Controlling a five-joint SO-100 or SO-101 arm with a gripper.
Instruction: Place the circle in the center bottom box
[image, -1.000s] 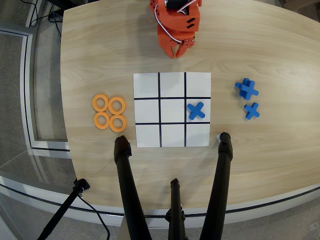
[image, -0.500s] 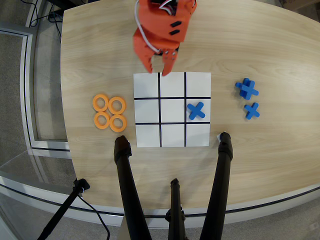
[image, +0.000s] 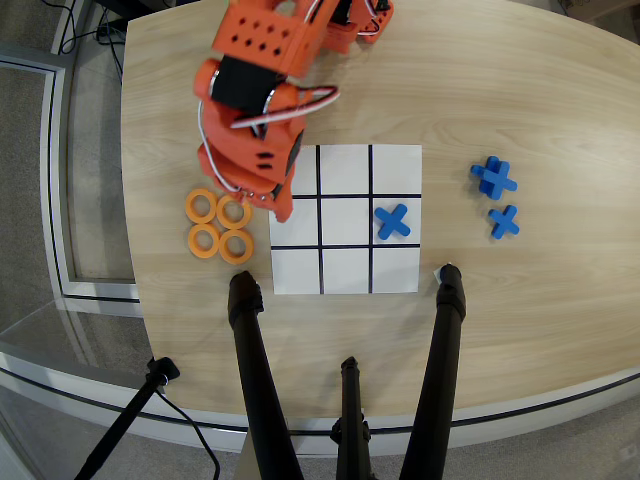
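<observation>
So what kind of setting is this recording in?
Probably an office or lab demo corner, not a home: a curved wooden table on carpet, a printed tic-tac-toe grid with orange rings and blue crosses, and black tripod legs holding the overhead camera.

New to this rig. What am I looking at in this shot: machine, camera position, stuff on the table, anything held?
One camera, fixed above the table, looking straight down. The orange machine is a small robot arm reaching in from the top edge. Its end effector hangs near four orange rings clustered left of a white paper grid, three cells by three. One blue cross lies in the grid's right middle cell; more blue crosses sit on the wood to the right. Nothing looks held yet, though the fingers are hard to read from above. The black legs at the bottom look like a stand.
</observation>
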